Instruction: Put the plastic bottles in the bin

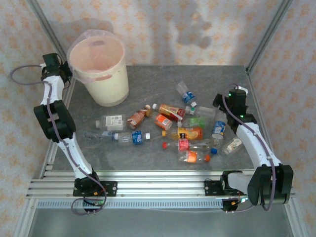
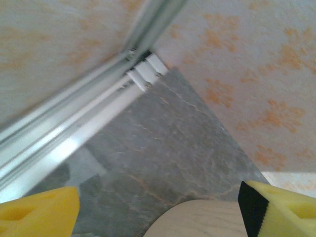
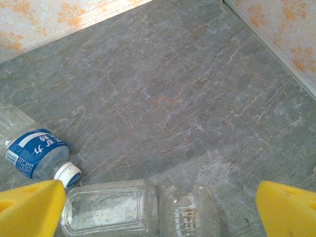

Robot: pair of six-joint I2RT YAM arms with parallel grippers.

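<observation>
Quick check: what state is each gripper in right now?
Left gripper: jaws open, holding nothing.
Right gripper: jaws open, holding nothing.

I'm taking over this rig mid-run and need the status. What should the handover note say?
Left gripper: jaws open, empty, by the rim of the bin.
Right gripper: jaws open, empty, over a clear bottle lying on its side.
Plastic bottles: scattered on the table, right of the bin.
Done: no bottle visible in the bin.
Left: bin them all.
</observation>
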